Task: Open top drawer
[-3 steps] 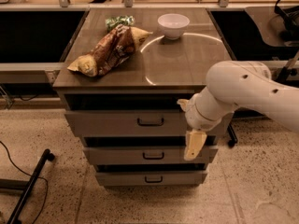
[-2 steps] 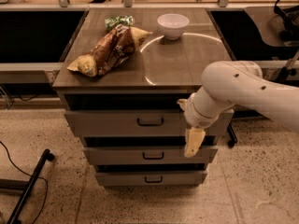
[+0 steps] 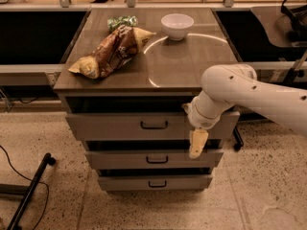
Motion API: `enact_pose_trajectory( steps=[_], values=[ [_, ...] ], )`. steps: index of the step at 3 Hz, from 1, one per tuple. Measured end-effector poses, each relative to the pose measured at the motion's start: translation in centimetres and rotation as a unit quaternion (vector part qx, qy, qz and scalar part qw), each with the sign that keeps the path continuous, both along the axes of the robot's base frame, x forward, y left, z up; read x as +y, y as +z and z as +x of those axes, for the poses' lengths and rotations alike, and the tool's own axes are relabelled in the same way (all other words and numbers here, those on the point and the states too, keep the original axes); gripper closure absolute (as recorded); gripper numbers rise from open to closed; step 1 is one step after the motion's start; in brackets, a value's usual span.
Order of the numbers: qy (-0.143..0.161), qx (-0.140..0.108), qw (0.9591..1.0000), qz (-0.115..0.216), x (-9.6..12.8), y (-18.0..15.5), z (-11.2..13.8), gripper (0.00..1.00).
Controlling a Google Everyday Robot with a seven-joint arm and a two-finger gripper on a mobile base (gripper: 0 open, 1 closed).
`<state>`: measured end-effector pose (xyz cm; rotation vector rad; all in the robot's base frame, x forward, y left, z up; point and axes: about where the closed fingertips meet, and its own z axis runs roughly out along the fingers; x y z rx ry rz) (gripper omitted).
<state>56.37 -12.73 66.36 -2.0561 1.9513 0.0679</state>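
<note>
The top drawer (image 3: 110,126) is the widest grey front of three, right under the brown tabletop, with a small dark pull handle (image 3: 154,125) at its centre. A dark gap shows above its front. My gripper (image 3: 197,144) hangs from the white arm (image 3: 249,92) and points down in front of the drawers. It is to the right of the handle and a little below it, over the gap between the top and middle fronts. It holds nothing that I can see.
On the tabletop (image 3: 187,66) lie a brown snack bag (image 3: 112,51), a green packet (image 3: 121,22) and a white bowl (image 3: 177,26). The middle drawer (image 3: 120,159) and bottom drawer (image 3: 124,182) sit below. A black stand leg and cable (image 3: 29,190) lie on the floor at left.
The arm has edged slightly to the left and the gripper with it. The drawers have not moved.
</note>
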Motion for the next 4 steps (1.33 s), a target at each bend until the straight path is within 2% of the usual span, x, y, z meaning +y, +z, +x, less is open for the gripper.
enact_pose_trajectory(
  steps=[1,2,4],
  values=[
    [-0.006,0.008,0.9999,-0.002,-0.6,-1.2,-0.1,0.16],
    [-0.020,0.009,0.9998,-0.002,-1.9,-1.1,-2.0,0.41],
    [-0.021,0.009,0.9997,-0.001,-1.9,0.4,-2.4,0.87]
  ],
)
